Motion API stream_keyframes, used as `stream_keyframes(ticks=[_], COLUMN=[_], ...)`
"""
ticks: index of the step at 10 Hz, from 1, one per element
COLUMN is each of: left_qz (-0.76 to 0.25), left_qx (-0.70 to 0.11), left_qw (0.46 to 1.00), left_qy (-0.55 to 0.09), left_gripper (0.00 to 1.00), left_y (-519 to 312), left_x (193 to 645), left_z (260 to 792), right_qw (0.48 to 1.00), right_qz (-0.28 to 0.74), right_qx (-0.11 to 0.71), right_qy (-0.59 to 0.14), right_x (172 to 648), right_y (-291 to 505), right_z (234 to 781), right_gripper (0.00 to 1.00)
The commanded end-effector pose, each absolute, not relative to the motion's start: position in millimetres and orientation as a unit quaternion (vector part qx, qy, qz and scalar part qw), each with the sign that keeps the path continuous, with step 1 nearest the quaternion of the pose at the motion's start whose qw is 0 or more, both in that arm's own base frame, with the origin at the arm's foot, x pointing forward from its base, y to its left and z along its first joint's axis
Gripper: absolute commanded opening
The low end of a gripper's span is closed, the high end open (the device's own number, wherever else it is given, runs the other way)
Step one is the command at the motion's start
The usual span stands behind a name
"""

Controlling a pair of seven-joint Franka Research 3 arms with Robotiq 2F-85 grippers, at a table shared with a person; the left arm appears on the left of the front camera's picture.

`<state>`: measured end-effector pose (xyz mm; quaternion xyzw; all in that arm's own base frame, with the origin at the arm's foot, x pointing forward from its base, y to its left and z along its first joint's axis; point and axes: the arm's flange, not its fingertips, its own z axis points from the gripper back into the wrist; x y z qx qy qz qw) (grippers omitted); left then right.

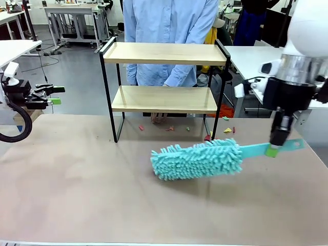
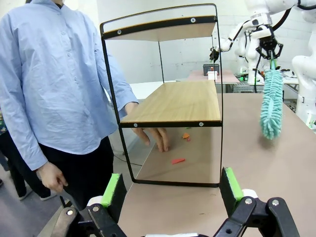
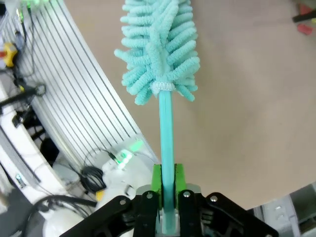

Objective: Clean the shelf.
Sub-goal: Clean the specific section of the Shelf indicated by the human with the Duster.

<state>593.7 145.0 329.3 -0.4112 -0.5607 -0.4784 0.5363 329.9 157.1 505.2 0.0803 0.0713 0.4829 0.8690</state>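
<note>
The shelf (image 1: 164, 54) stands at the table's far side, two light wooden boards in a thin black frame; the left wrist view shows the shelf (image 2: 177, 101) from its end. Small coloured scraps (image 1: 169, 128) lie on the table beneath it. My right gripper (image 1: 275, 148) is shut on the handle of a turquoise fluffy duster (image 1: 197, 159), whose head hangs just above the table in front of the shelf. In the right wrist view the duster (image 3: 158, 44) runs straight out from the right gripper (image 3: 167, 185). My left gripper (image 1: 54, 95) is open at the far left; its fingers (image 2: 112, 190) hold nothing.
A person in a light blue shirt (image 1: 169, 31) stands behind the shelf, one hand (image 2: 155, 138) reaching under the lower board. The tan table (image 1: 77, 195) spreads wide in front. White tables stand beyond on both sides.
</note>
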Motion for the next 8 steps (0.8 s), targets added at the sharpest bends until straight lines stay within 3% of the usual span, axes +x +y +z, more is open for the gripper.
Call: stream_keyframes(ticks=[1,4,8], left_qz=[-0.481,-0.481,-0.481], left_qx=[-0.411,-0.411,-0.411], left_qw=[0.536,0.536,0.536], left_qy=[-0.559,-0.559,-0.559], left_gripper=[1.00,1.00,1.00], left_y=[144,144,144], left_x=[591,591,591], left_z=[333,333,333], right_qw=[0.907,0.945,0.968], right_qz=[0.406,0.290,0.215], right_qx=[0.105,0.145,0.128], right_qy=[0.045,0.047,0.009], right_x=[324,318,339], right_y=[204,276,349], right_z=[517,507,485], right_gripper=[0.13,0.13,0.13])
